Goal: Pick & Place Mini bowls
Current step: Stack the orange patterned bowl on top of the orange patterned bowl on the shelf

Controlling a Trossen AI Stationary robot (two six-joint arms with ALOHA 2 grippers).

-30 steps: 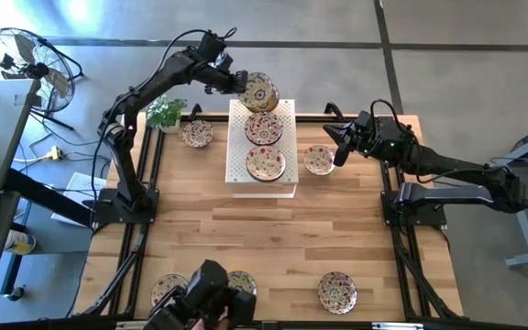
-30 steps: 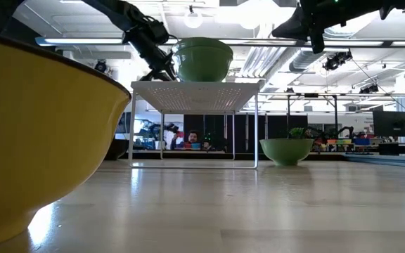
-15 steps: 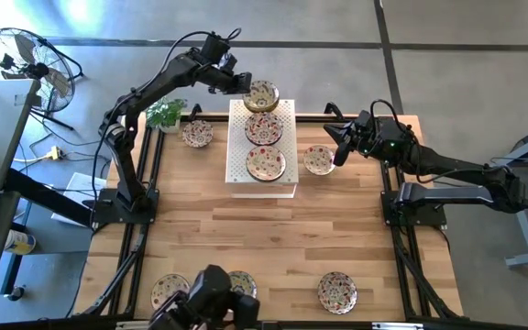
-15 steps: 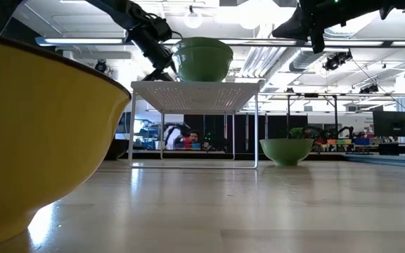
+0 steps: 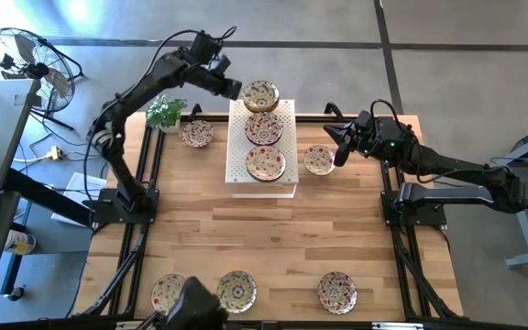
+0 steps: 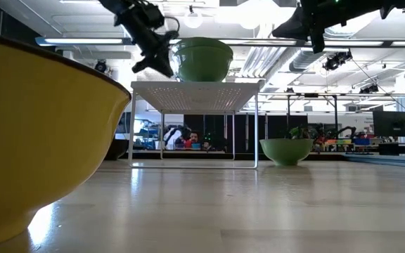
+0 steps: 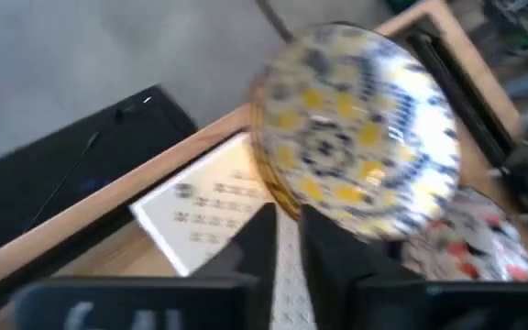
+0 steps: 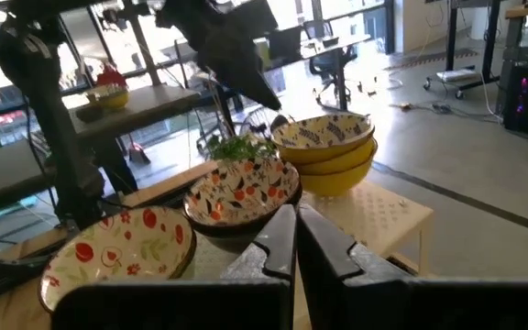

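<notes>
Wooden table (image 5: pixel 273 229): left gripper (image 5: pixel 234 90) beside stacked mini bowls (image 5: pixel 260 94).

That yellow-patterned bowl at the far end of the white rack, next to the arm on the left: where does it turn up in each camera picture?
High view: the yellow-patterned bowl sits at the far end of the white rack, beside the left gripper.
Low view: only green bowl sides show atop the rack; cannot tell which is it.
Left wrist view: large, upper centre.
Right wrist view: farthest bowl, stacked on a yellow one.
Shared landmark: the white rack.
</notes>
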